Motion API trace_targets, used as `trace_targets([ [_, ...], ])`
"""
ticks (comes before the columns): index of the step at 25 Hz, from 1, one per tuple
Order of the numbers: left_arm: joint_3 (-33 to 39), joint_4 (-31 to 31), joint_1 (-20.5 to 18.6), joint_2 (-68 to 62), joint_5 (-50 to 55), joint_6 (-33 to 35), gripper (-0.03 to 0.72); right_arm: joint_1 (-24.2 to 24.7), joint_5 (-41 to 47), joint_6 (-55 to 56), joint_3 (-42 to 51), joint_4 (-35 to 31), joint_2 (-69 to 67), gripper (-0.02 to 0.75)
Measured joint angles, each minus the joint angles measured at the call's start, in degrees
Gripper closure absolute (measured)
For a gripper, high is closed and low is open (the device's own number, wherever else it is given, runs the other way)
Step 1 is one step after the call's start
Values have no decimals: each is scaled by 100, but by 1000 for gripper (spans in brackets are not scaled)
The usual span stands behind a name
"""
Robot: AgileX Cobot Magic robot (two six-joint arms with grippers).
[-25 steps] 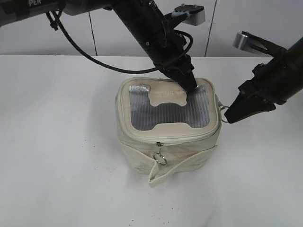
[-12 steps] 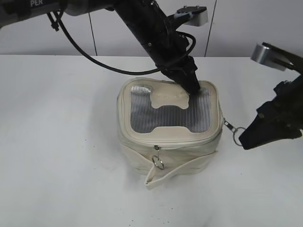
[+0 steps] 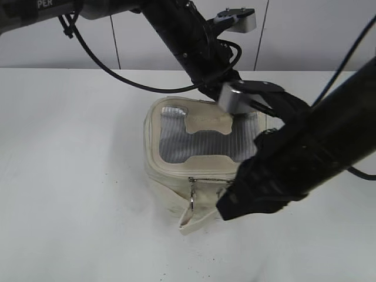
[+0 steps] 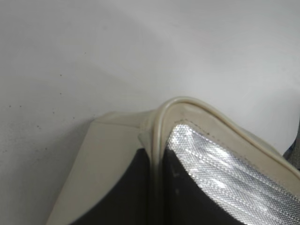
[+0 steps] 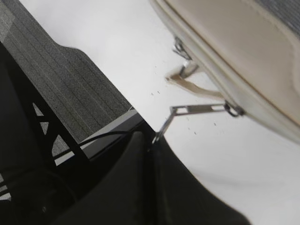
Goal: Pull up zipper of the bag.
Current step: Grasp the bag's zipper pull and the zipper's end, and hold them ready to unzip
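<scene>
White tabletop (image 3: 70,176) spread under everything. From upper left, black left arm (image 3: 182,35) slanting down onto the far part of the lid of the small boxy cream-white faux-leather bag (image 3: 176,182); left gripper (image 3: 226,94) hidden behind the other arm's silver bracket in the exterior view, its fingers (image 4: 122,192) dark and blurred on either side of the lid's cream rim in the left wrist view, jaw gap not readable. Bag sitting upright at mid-table, grey ribbed window panel and cream H-shaped patch (image 3: 207,122) on the lid facing up, strap band hanging loose at the front. Cream zipper track (image 3: 202,178) running along the front lid rim, one small silver ring pull (image 3: 192,200) dangling below it. Further right, black right arm (image 3: 305,153) crossing in front of the bag's right side, right gripper (image 5: 152,140) pinched closed on a second silver pull (image 5: 197,109), drawn out taut from the front lid rim.
</scene>
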State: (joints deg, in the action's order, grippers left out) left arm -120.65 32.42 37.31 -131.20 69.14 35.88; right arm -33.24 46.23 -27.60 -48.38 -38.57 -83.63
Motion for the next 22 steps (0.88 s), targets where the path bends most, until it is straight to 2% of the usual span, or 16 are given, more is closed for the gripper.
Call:
trace_targets([
  [4,0,-5,0,0,23,-20,652,-541,-280,20,-468,-116,-401,733],
  [9,0,-12,-4,0,59,-20,652,-651,-302,228,-648,-73,-618,730],
  [11,0,-18,-4,0,48,-20,652,-663,-297,485,-650,45,-618,701],
  [13,0,-37,-4,0,15,-39,652,-686,-254,866,-667,275,-618,617],
  [16,0,-44,-11,0,4,-57,612,-686,-201,1694,-667,945,-573,390],
  [19,0,-43,-11,19,-43,-87,473,-686,-177,2479,-667,1720,-318,167],
  [22,0,-118,-43,146,3,-206,315,-572,-177,3113,-667,2464,32,94],
])
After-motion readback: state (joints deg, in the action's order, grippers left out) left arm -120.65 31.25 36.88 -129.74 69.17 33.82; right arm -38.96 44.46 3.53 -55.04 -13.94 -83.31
